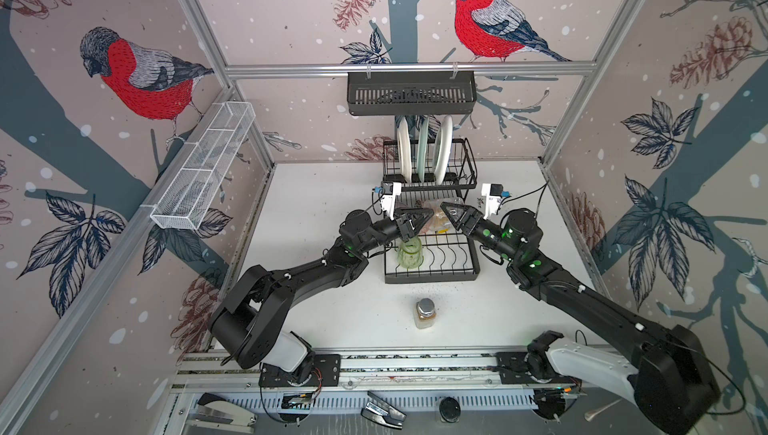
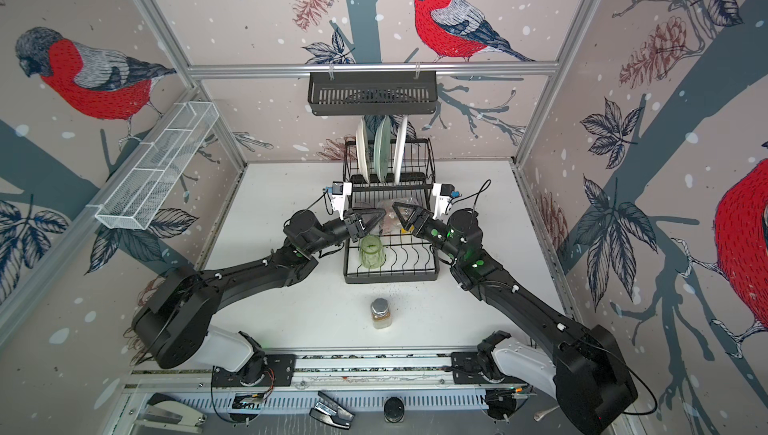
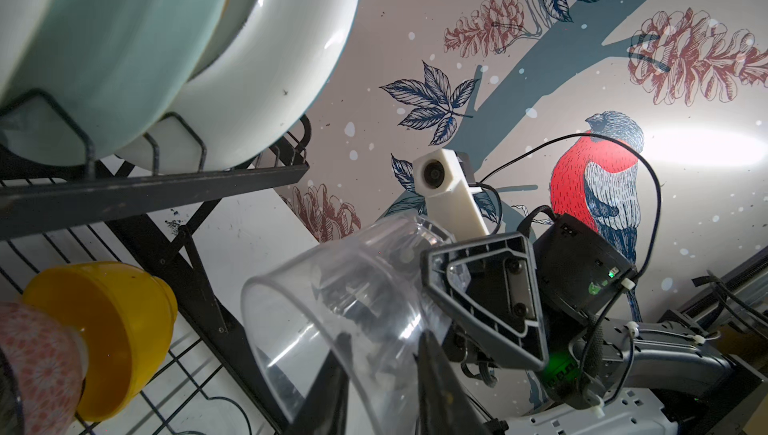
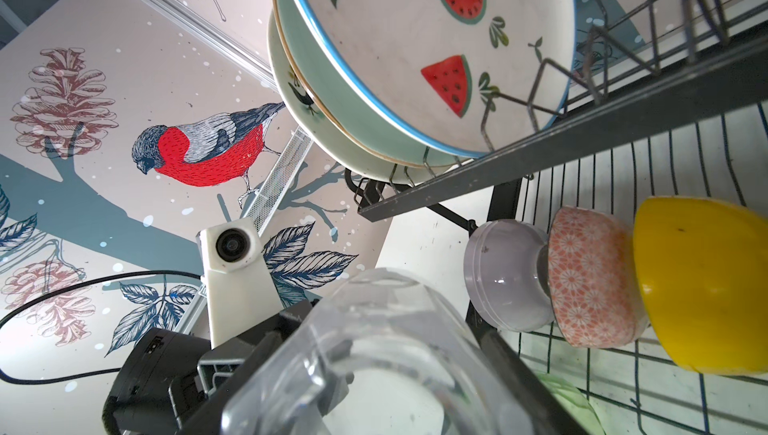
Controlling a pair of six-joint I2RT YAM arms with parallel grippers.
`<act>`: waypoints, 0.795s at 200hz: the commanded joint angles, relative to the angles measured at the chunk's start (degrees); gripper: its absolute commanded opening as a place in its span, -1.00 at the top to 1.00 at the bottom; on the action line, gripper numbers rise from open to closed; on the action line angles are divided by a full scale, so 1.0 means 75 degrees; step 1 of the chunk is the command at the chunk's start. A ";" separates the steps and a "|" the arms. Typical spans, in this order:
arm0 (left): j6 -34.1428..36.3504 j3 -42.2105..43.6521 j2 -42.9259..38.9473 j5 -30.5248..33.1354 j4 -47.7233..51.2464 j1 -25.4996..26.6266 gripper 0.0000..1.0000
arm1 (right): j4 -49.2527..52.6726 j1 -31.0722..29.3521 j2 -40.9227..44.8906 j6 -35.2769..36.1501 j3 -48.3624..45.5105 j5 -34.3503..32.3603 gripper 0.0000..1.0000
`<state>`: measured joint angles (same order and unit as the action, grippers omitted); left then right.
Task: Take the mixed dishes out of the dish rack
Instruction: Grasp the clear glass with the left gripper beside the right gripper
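Over the dish rack's (image 1: 432, 275) lower tier, both grippers meet at a clear ribbed tumbler (image 3: 332, 295) lying tilted in the air. My right gripper (image 4: 386, 337) is shut around its body. My left gripper (image 3: 382, 341) is closing on its rim wall, one finger inside and one outside. A green tumbler (image 1: 410, 253) stands at the tier's front left. Lilac (image 4: 507, 279), pink-patterned (image 4: 590, 279) and yellow (image 4: 702, 283) bowls lie nested on their sides further back. White (image 1: 404, 150), pale green (image 1: 423, 150) and watermelon (image 4: 436, 38) plates stand in the raised tier.
A silver-capped jar of brown powder (image 1: 424, 312) stands on the white table in front of the rack. A long black slotted basket (image 1: 411, 94) hangs on the back rail above the plates. A white mesh tray (image 1: 203, 171) hangs on the left wall.
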<state>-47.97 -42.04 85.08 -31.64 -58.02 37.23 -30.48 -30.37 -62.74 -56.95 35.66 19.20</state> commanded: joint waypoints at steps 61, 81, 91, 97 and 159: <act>0.0231 -0.0037 0.0046 -0.0155 -0.0263 0.0016 0.90 | -0.1144 -0.0041 -0.0187 -0.0296 -0.0061 0.0837 -0.18; 0.0265 -0.0065 0.0076 -0.0233 -0.0256 0.0016 0.79 | -0.1185 -0.0055 -0.0231 -0.0275 -0.0055 0.0879 -0.18; 0.0266 -0.0072 0.0114 -0.0290 -0.0256 0.0013 0.78 | -0.1197 -0.0052 -0.0258 -0.0264 -0.0035 0.0901 -0.18; 0.0266 -0.0088 0.0128 -0.0310 -0.0253 0.0016 0.78 | -0.1196 -0.0055 -0.0280 -0.0268 -0.0021 0.0914 -0.18; 0.0278 -0.0131 0.0258 -0.0463 -0.0300 0.0015 0.56 | -0.1174 -0.0078 -0.0476 -0.0241 0.0069 0.0994 -0.18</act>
<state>-48.27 -42.46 86.52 -33.19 -61.76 37.12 -37.32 -30.15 -65.95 -59.61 35.46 19.07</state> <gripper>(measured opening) 0.187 0.716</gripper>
